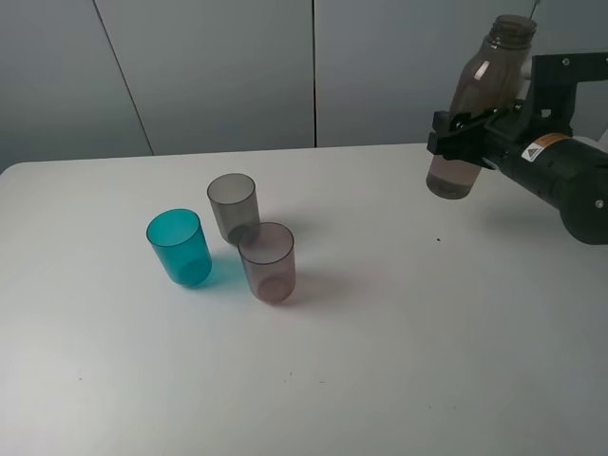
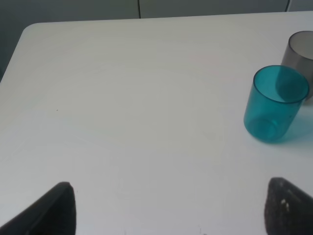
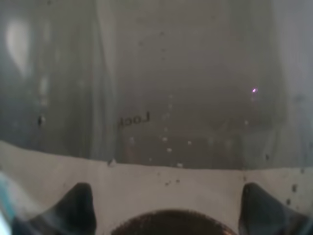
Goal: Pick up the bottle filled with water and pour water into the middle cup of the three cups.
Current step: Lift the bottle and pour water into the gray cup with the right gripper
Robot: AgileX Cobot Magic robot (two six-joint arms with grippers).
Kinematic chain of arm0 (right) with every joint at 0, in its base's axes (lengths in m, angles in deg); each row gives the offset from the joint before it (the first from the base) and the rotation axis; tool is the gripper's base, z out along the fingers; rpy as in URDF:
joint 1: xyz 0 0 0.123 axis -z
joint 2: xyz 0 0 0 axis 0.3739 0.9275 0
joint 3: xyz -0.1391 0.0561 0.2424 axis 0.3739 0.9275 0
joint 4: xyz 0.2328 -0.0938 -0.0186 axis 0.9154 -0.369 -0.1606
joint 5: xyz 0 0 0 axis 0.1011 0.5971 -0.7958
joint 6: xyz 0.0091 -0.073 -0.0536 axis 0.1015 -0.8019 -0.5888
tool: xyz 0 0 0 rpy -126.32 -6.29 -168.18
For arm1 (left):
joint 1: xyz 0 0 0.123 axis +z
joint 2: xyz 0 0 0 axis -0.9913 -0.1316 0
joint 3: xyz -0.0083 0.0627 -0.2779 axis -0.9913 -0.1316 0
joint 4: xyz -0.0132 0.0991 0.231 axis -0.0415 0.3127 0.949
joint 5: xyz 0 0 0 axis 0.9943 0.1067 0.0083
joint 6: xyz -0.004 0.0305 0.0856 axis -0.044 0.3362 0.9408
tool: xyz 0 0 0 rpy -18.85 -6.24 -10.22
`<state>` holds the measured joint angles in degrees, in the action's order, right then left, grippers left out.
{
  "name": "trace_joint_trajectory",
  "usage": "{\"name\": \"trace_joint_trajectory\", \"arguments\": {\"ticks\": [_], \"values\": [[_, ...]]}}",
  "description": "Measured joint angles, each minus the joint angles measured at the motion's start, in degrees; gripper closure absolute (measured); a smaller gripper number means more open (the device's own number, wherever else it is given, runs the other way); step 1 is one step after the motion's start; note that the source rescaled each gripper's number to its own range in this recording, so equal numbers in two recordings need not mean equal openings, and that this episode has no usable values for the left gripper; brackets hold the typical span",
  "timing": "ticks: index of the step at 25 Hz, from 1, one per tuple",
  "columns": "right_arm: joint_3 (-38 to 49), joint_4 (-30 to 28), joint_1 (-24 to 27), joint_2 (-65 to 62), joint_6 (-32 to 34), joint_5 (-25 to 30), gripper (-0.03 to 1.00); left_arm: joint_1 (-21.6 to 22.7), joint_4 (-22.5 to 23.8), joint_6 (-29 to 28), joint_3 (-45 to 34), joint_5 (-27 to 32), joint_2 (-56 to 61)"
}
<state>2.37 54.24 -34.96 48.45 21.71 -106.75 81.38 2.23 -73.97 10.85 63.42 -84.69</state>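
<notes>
Water low in tilted bottle

In the left wrist view the teal cup covers the lower part of the middle cup just behind it, and the picture edge cuts off that cup's side. Only the two dark fingertips of the left gripper show, set wide apart. In the high view, far from the teal cup, the right gripper wraps around the bottle and hides its middle. Up close the bottle looks blurry, its edges cut off.
</notes>
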Motion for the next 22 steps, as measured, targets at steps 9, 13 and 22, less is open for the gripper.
{"name": "trace_joint_trajectory", "arguments": {"ticks": [9, 13, 22], "values": [[-14.49, -8.24, -1.24, 2.96, 0.0, 9.53, 0.96, 0.0, 0.0, 0.0, 0.0, 0.0, 0.0], [-19.27, -8.51, -4.53, 7.03, -1.96, 9.57, 0.96, 0.0, 0.0, 0.0, 0.0, 0.0, 0.0], [-32.97, -8.51, -11.67, 18.14, -4.36, 13.95, 0.96, 0.0, 0.0, 0.0, 0.0, 0.0, 0.0]]}}
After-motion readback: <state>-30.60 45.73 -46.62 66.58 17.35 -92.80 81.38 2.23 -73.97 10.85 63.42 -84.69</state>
